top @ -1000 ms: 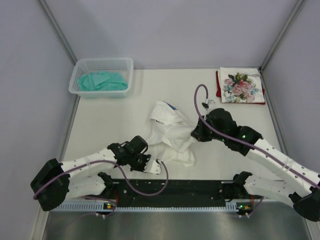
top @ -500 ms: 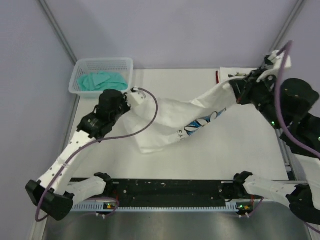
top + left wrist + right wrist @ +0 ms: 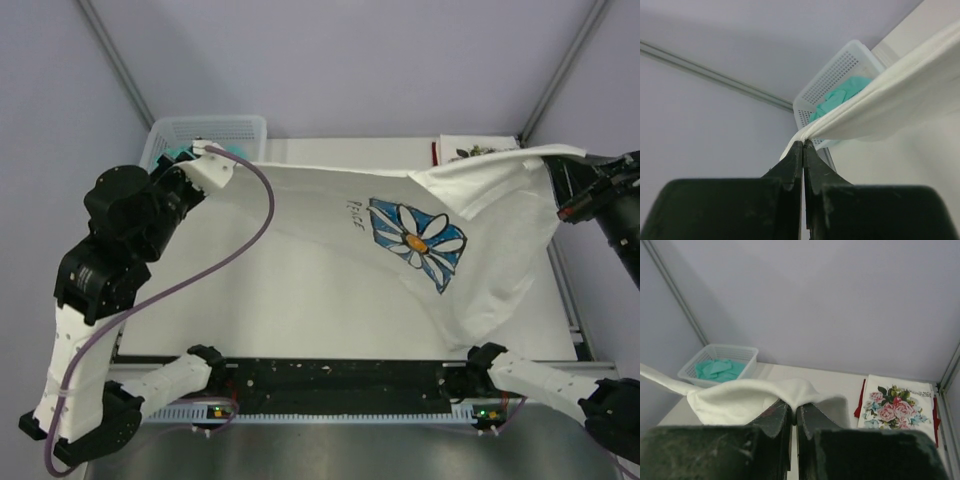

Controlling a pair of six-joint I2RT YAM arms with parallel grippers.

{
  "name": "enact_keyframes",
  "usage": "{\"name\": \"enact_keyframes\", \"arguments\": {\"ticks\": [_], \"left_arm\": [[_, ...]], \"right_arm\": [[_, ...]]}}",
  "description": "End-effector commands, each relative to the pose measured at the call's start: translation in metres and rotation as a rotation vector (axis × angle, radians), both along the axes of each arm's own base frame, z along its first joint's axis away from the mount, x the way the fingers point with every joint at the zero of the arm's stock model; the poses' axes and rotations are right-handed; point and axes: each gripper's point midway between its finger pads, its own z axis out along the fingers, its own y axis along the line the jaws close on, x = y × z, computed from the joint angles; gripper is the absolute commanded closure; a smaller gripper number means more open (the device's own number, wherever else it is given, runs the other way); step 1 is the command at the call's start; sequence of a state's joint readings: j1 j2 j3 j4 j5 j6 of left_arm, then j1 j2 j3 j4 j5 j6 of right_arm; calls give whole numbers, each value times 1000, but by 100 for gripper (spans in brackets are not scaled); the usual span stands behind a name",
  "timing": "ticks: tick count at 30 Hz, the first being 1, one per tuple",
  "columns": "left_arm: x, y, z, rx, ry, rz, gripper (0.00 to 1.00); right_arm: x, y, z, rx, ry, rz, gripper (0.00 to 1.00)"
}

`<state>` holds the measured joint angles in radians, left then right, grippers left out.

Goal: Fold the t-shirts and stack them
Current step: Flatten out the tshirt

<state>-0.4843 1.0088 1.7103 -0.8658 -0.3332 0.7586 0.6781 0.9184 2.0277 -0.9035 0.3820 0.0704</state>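
My left gripper [image 3: 803, 143] is clenched on an edge of the white t-shirt [image 3: 890, 102]. The wrist view shows the two dark jaws pressed together with the cloth coming out from their tips. From above, that gripper [image 3: 208, 160] sits raised at about 10 o'clock on the table [image 3: 250, 310], right in front of the mesh basket [image 3: 215, 128].

My right gripper [image 3: 793, 407] is likewise closed on the shirt, with a fold of white cloth [image 3: 747, 397] draped over its jaw tips. In the overhead view it [image 3: 562, 188] is over at about 2 o'clock, near the right wall.

Between the two grips the white t-shirt [image 3: 330, 260] hangs spread out across the middle of the table, its top edge running from 10 o'clock to 2 o'clock and its lower part sagging toward 5 o'clock. The blue daisy print [image 3: 418, 240] faces up, right of centre, with the lettering [image 3: 355, 212] just to its left.

The basket [image 3: 835, 75] holds a green cloth [image 3: 840, 95] and stands at the far left corner, at 11 o'clock. At 1 o'clock, in the far right corner, the rose-print shirt [image 3: 895, 402] lies folded on top of the dark red shirt [image 3: 860, 401], whose edge shows along its left side. From above, the lifted white cloth partly hides that pile.
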Motion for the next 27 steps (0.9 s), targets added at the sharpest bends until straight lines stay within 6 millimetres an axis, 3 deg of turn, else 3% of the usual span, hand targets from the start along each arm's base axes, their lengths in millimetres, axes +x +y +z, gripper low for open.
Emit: {"name": "enact_keyframes", "arguments": {"ticks": [1,5,8,11,14,15,16,17,20,22,25,27], "left_arm": [[-11,10,-13,37,59,20,100],[17,10,-23,62,42,88,100],[53,15,-23,76,-12,157,100],[97,18,-16,44,-52,207,100],[136,28,12,-11,-138,284,100],[150,31,21,-27,-168,307,100],[157,34,38,-54,-211,321,100],[168,36,45,-71,-228,332,100],[185,42,78,-108,-289,350,100],[186,40,97,-117,-324,335,100],[180,28,105,-101,-328,244,100],[178,26,99,-78,-313,227,100]], "right_arm": [[20,9,-19,-69,57,-31,100],[54,34,-36,-135,127,-37,100],[91,61,-48,-200,173,-32,100],[133,77,-45,-139,193,32,100],[190,68,-33,-42,210,48,100],[199,60,-13,-25,164,38,100],[225,56,-17,-10,180,23,100],[232,49,-4,40,159,23,100],[224,38,36,175,84,111,100],[212,25,51,169,29,84,100],[206,3,43,142,33,22,100],[198,-3,32,129,64,26,100]]}}
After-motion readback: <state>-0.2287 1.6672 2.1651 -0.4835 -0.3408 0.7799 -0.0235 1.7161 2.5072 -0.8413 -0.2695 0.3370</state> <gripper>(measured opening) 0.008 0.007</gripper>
